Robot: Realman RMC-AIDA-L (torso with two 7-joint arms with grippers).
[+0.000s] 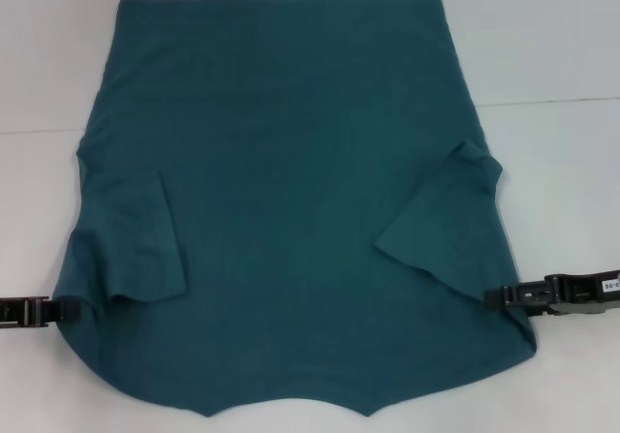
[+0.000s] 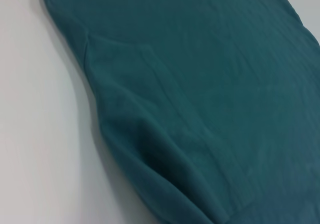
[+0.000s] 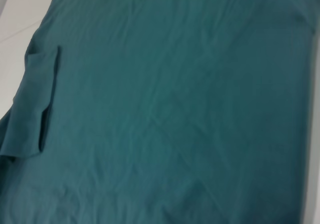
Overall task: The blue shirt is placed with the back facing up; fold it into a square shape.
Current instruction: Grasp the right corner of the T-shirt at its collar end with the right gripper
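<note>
The blue shirt (image 1: 291,210) lies flat on the white table (image 1: 562,46), plain side up, with its collar end toward me. Both short sleeves are folded inward over the body, one on the left (image 1: 136,249) and one on the right (image 1: 446,215). My left gripper (image 1: 66,309) lies low at the shirt's left edge, below the folded sleeve. On the opposite side, my right gripper (image 1: 492,297) meets the right edge at about the same height. The left wrist view shows the shirt (image 2: 210,83) with a folded sleeve (image 2: 150,114). Cloth (image 3: 175,108) fills the right wrist view.
Bare white table surrounds the shirt on the left (image 1: 39,65) and right (image 1: 572,191). A thin seam line (image 1: 552,101) crosses the tabletop behind the arms. The shirt's near edge lies just above the bottom of the head view.
</note>
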